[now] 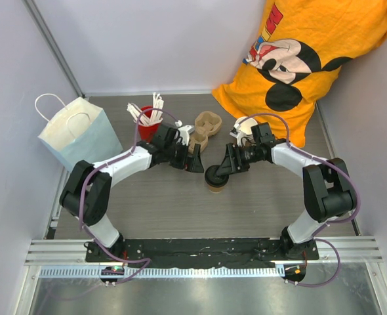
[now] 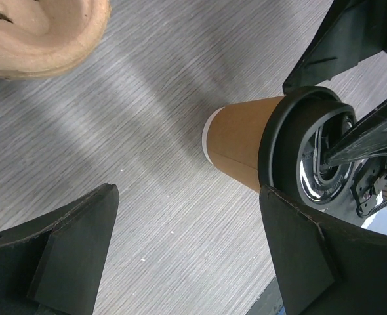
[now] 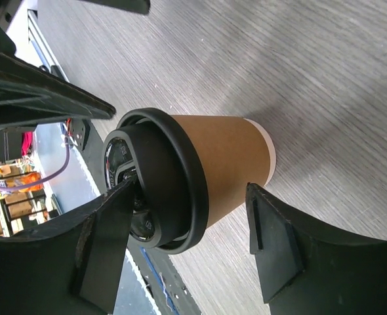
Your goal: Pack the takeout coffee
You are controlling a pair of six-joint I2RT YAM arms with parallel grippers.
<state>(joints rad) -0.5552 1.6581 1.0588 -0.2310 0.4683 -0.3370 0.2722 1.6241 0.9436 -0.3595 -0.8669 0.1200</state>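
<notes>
The takeout coffee (image 1: pixel 216 178) is a brown kraft cup with a black lid (image 1: pixel 215 174), standing upright mid-table. My right gripper (image 1: pixel 229 167) is open over its lid. In the right wrist view the cup (image 3: pixel 229 161) and its lid (image 3: pixel 180 190) lie between and just beyond the spread fingers of the right gripper (image 3: pixel 190 190), which do not clamp it. My left gripper (image 1: pixel 195 163) is open and empty just left of the cup. In the left wrist view the cup (image 2: pixel 243 141) is beside the right finger of the left gripper (image 2: pixel 188 197).
A light blue paper bag (image 1: pixel 79 134) stands at the far left. A red cup of white sticks (image 1: pixel 147 121) and a brown pulp carrier tray (image 1: pixel 204 128) are behind the left gripper; the tray also shows in the left wrist view (image 2: pixel 42 33). An orange Mickey shirt (image 1: pixel 305 59) fills the back right.
</notes>
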